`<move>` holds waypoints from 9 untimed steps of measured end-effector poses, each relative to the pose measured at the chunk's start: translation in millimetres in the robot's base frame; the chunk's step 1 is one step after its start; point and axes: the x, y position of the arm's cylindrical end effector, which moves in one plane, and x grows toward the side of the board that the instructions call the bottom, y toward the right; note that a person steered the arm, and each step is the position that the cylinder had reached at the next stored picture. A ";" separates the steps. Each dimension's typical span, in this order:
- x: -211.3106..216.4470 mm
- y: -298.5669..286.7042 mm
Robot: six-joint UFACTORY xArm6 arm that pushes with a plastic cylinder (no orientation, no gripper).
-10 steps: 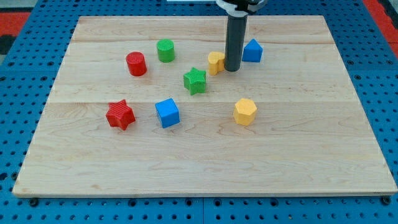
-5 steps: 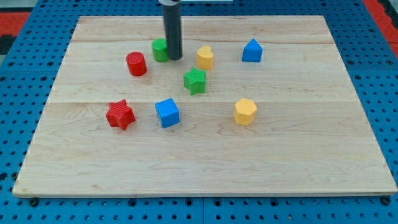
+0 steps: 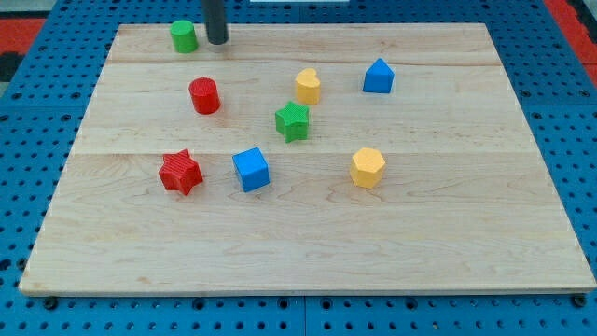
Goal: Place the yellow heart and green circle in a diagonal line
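Note:
The green circle block (image 3: 184, 36) stands near the top left corner of the wooden board (image 3: 438, 233). My tip (image 3: 216, 41) rests just to its right, with a small gap between us. The yellow heart (image 3: 308, 86) sits in the upper middle of the board, well to the right of and below the green circle.
A red cylinder (image 3: 204, 95) lies below the green circle. A green star (image 3: 292, 121) sits just below the yellow heart. A blue house-shaped block (image 3: 378, 77) is at the upper right. A red star (image 3: 180, 172), a blue cube (image 3: 251, 169) and a yellow hexagon (image 3: 367, 167) lie mid-board.
My tip moved left from beside the yellow heart, nudging it slightly left, then pushed the green circle up and to the left, near the board's top left corner.

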 end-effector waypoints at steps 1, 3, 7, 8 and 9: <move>1.0 -27.2; 1.2 -30.0; 92.1 103.6; 96.0 133.7; 94.8 129.7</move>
